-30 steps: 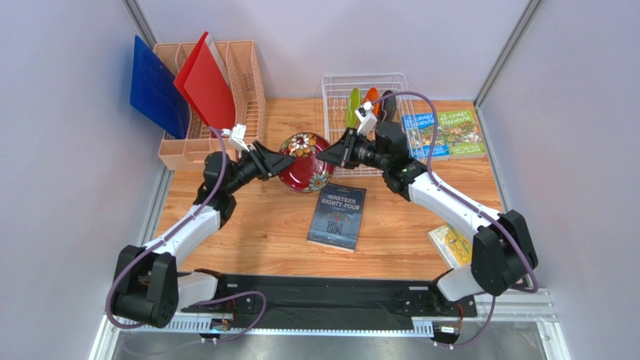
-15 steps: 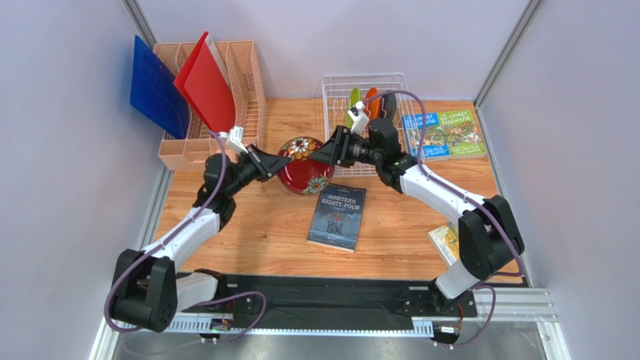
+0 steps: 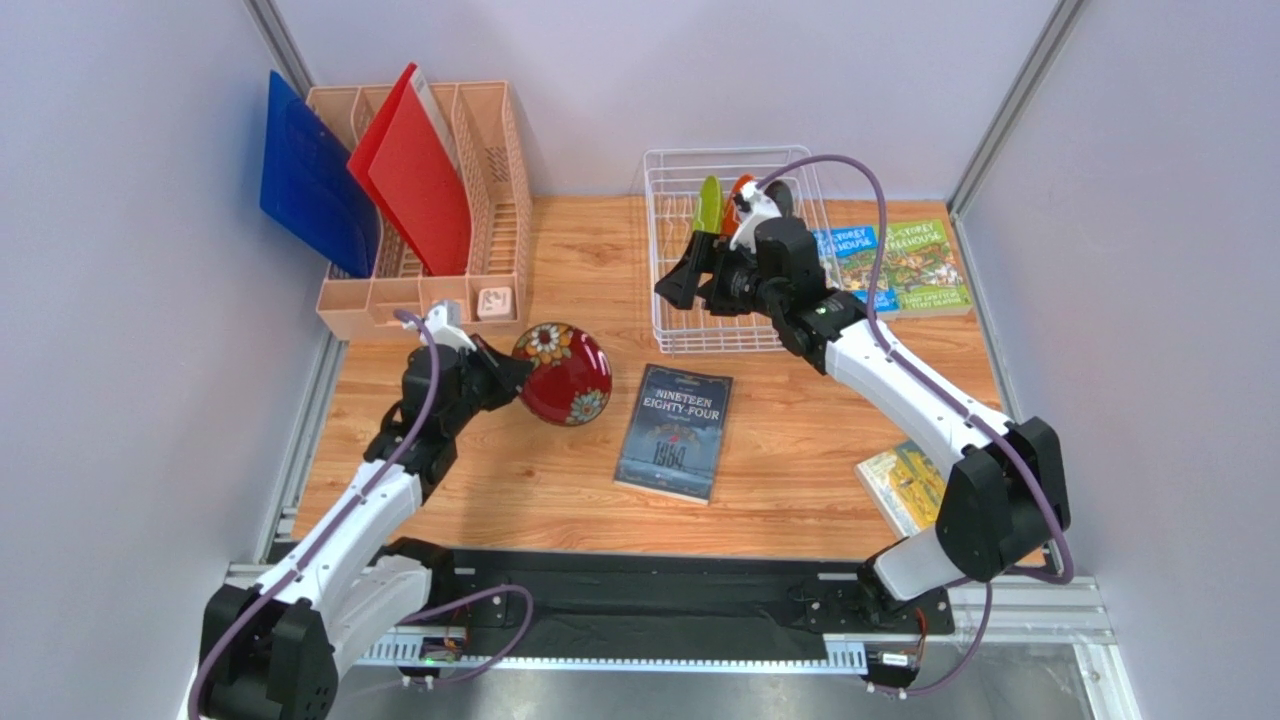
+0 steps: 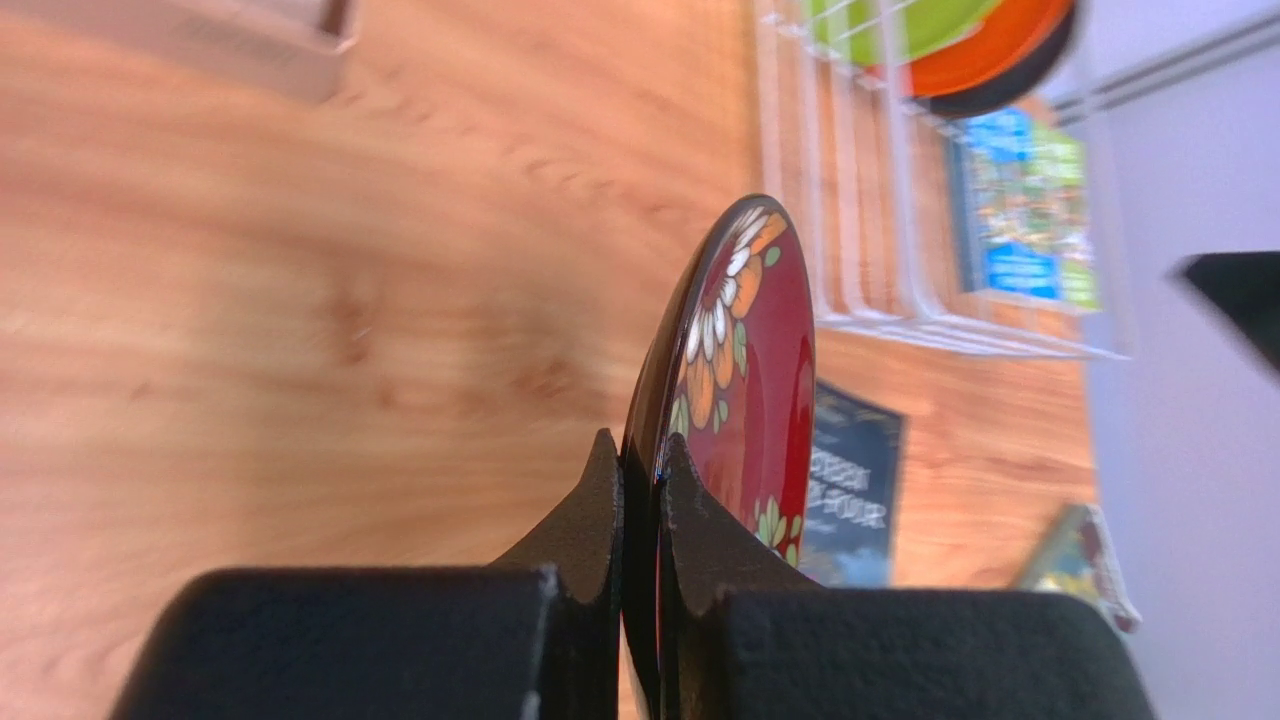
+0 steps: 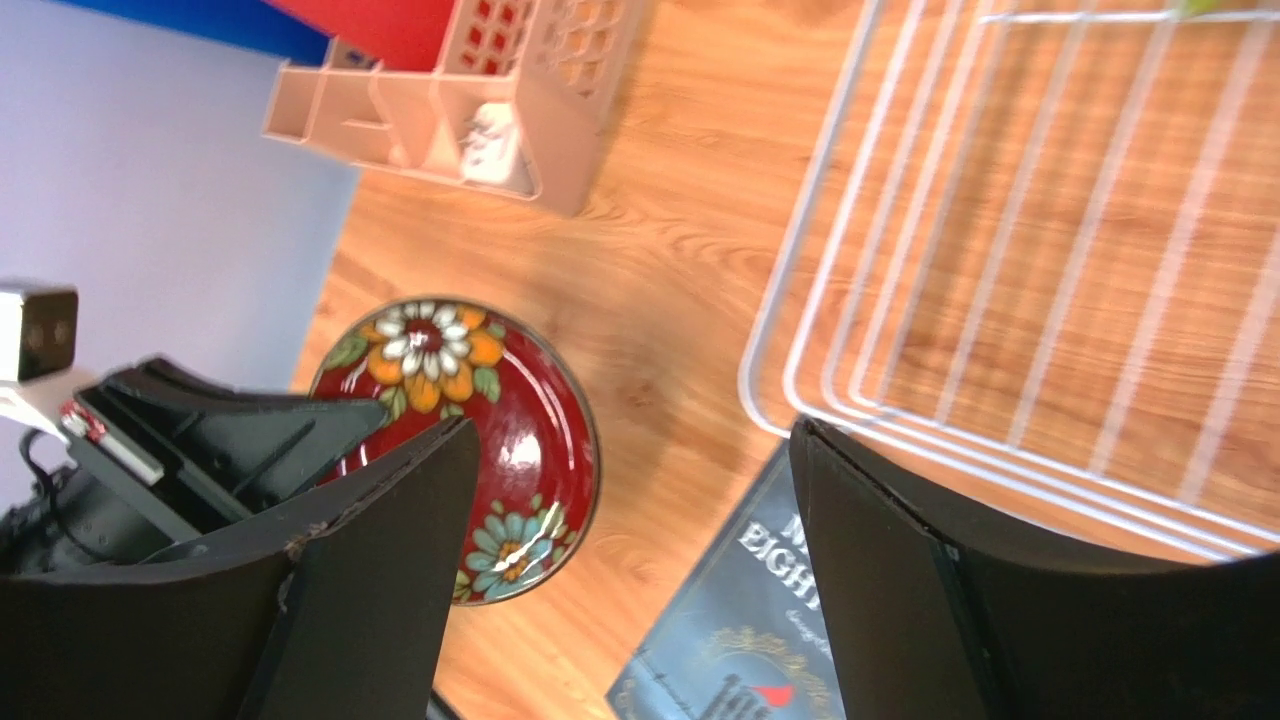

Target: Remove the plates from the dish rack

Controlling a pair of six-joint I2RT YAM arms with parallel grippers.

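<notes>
left gripper [image 4: 643, 468]: clamped on rim of red plate [image 4: 744, 375], tilted face-up over table [image 3: 511, 488], well apart from dish rack [image 3: 658, 225] | right gripper [image 5: 628, 438]: jaws wide, empty | handling: likely stiff, glossy, slippery, breakable; pinch rim firmly

the left arm [image 3: 353, 510] and right arm [image 3: 902, 398] have white link shells, black joints and bases, looping purple cables [image 3: 836, 158] and broad black wedge fingers [image 5: 902, 600]
</notes>
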